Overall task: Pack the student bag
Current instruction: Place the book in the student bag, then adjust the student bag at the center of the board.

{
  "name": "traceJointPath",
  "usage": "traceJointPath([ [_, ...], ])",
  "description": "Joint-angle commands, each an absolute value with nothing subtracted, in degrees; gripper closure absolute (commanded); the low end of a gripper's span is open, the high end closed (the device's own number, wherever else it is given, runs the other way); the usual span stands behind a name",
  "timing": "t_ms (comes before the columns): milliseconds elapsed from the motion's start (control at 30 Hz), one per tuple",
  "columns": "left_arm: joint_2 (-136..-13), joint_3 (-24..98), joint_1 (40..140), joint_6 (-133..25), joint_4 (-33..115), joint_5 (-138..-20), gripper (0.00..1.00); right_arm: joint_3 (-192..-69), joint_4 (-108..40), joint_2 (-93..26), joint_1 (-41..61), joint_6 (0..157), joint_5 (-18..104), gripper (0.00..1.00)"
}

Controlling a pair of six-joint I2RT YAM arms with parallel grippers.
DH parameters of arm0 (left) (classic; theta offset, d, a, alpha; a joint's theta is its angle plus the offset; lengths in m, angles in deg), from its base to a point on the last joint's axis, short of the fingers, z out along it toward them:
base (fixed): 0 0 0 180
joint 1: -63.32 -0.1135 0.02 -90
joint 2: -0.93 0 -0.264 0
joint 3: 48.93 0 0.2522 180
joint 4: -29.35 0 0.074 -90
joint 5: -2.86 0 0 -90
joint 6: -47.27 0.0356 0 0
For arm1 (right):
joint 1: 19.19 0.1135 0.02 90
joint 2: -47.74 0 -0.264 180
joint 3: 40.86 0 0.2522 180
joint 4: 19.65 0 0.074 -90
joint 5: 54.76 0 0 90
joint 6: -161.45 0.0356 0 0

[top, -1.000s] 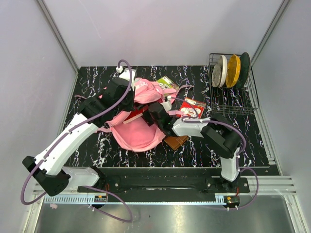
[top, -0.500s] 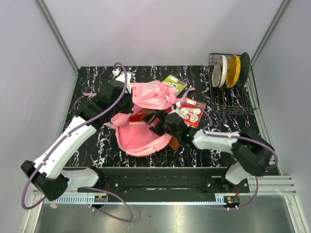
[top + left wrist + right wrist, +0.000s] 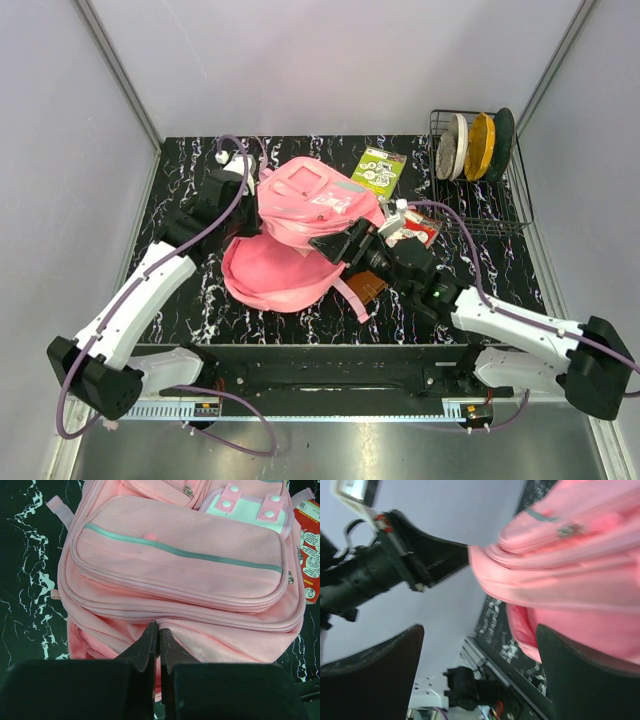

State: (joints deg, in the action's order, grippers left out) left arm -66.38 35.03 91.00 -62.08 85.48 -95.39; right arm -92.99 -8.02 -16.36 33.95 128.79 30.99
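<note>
The student bag (image 3: 300, 205), a soft pink backpack, lies mid-table with its front pockets up and its lower half (image 3: 272, 278) spread toward me. My left gripper (image 3: 256, 200) is shut on a fold of the bag's pink fabric; in the left wrist view its fingertips (image 3: 150, 639) pinch the seam just under the mint-trimmed pocket (image 3: 180, 550). My right gripper (image 3: 336, 246) stands open at the bag's right edge, nothing between its fingers (image 3: 375, 670). Pink fabric (image 3: 570, 585) fills the right of the right wrist view.
A green booklet (image 3: 378, 170) lies behind the bag, a red one (image 3: 418, 232) to its right beside my right arm, and a brown item (image 3: 368, 287) under that arm. A wire rack (image 3: 480, 205) with upright plates stands at the back right.
The bag's upper part has swung up and over, front pockets now facing up. My right arm has stretched out high from the right, its gripper still open. The green booklet is uncovered.
</note>
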Motion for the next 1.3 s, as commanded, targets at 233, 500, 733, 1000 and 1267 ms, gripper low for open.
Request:
traceJointPath([
  [233,-56.47,38.40,90.39,-65.05,86.79,-106.82,1.00,-94.43,-42.73,-5.68,19.07,138.51,22.44,0.00],
  [500,-51.37,35.15,90.39,-68.38,87.85,-106.92,1.00,-111.20,-34.30,-37.55,17.81,132.36,45.06,0.00],
  [733,-53.47,31.11,90.47,-69.36,85.30,-100.68,1.00,-130.36,-33.14,-57.89,17.02,129.37,54.22,0.00],
  [1000,-51.54,30.05,90.47,-67.43,85.39,-101.82,0.41,-123.01,-43.76,-43.16,11.76,121.21,35.80,0.00],
  [1267,-54.00,36.55,90.82,-65.40,82.60,-93.92,0.01,-104.38,-49.31,-23.13,7.97,122.24,26.72,0.00],
])
